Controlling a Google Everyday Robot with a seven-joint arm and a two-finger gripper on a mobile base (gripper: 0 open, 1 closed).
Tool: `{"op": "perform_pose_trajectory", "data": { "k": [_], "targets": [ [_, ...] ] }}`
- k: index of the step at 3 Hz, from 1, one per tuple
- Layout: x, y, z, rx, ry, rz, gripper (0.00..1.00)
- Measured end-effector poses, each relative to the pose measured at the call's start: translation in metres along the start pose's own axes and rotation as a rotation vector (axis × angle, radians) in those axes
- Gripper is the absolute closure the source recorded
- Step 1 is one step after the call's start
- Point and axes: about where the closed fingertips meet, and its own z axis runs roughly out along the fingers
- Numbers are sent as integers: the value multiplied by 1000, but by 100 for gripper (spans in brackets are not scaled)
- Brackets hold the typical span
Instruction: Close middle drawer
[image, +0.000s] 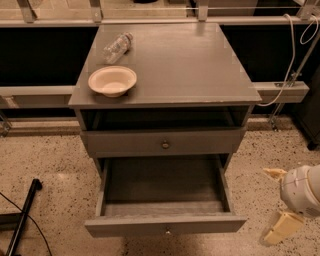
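Note:
The grey cabinet has its middle drawer pulled far out and empty. Its flat front faces me low in the view, with a small round knob at centre. Above it, the taller uppermost drawer is shut. The lowest drawer is hidden under the open one. My gripper is at the lower right, just right of the open drawer's front corner and apart from it. Its cream fingers are spread and hold nothing.
A cream bowl and a lying plastic bottle rest on the cabinet top. A black pole lies on the speckled floor at the left. A cable and a rail run behind at the right.

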Motion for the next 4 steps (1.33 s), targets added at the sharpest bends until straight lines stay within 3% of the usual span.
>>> {"op": "perform_pose_trajectory", "data": {
  "k": [1,2,3,4],
  "targets": [
    [0,2,18,-39,-90,0,0],
    [-9,25,85,-103,-279,-25,0],
    [-24,49,164,-92,-456,-76,26],
    [-36,63,196,-66,-495,-115,49]
  ]
}}
